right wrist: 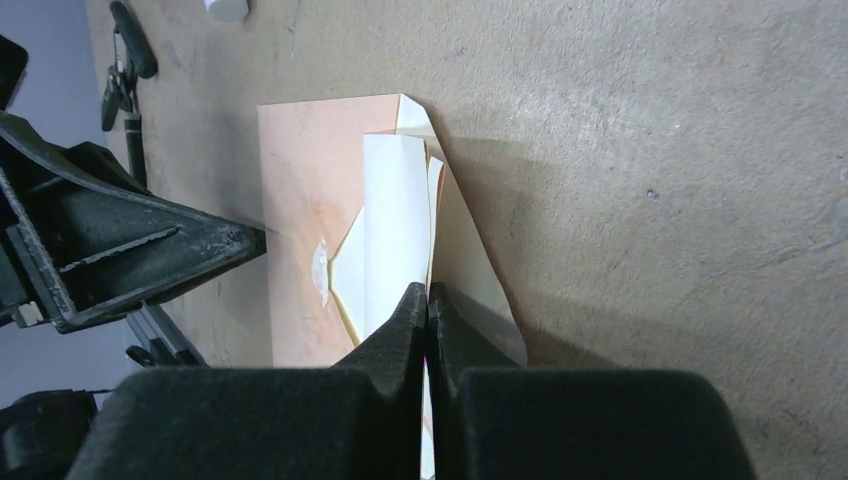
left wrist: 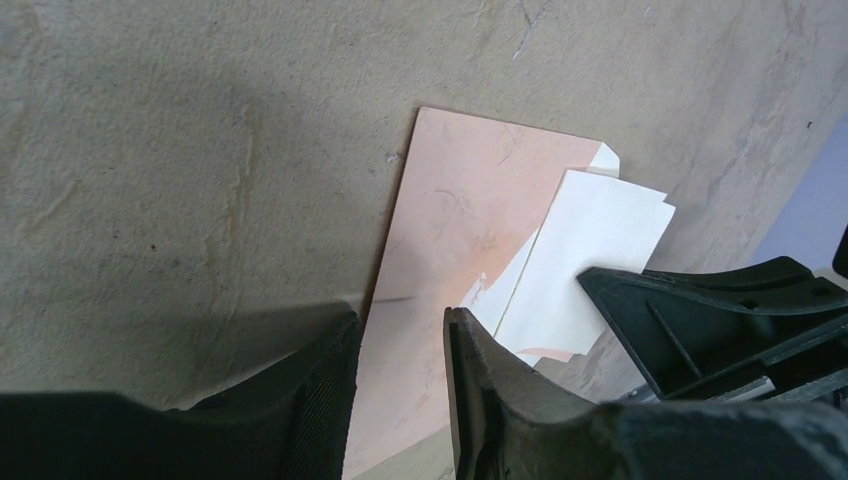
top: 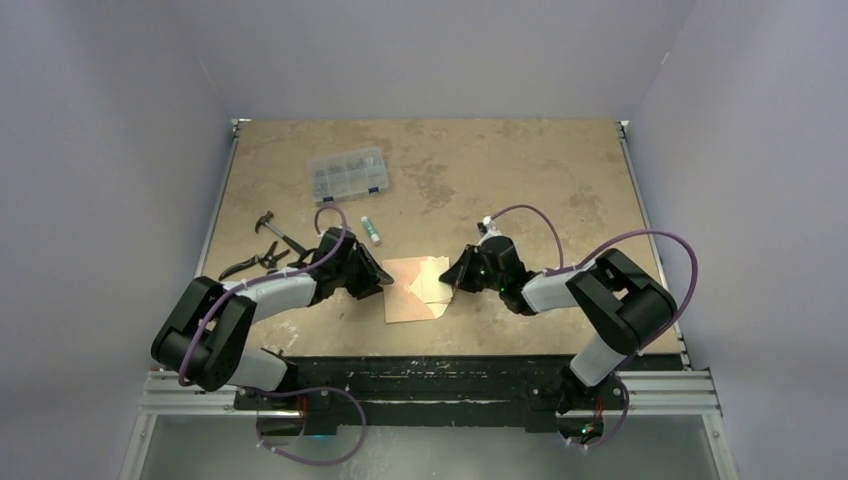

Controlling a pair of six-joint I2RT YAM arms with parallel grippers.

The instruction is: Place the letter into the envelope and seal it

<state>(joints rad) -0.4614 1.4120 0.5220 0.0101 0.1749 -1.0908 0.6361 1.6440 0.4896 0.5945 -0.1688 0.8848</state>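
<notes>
Envelope (left wrist: 450, 200): one, creased and salmon, flat at the centre of the worktop (top: 520, 190). The left pincer (left wrist: 400, 325) straddles its left edge with jaws apart, evidently to take hold. One letter (right wrist: 395, 220), white and folded, overlaps the envelope's right side. The right pincer (right wrist: 428, 295) is clamped on it, seemingly to insert it into the envelope. Pincers: two.

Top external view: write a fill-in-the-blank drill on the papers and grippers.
The right gripper is ____ on the letter.
The left gripper is ____ over the edge of the envelope.
The letter overlaps the envelope toward the ____ arm.
Missing: shut; open; right.
</notes>
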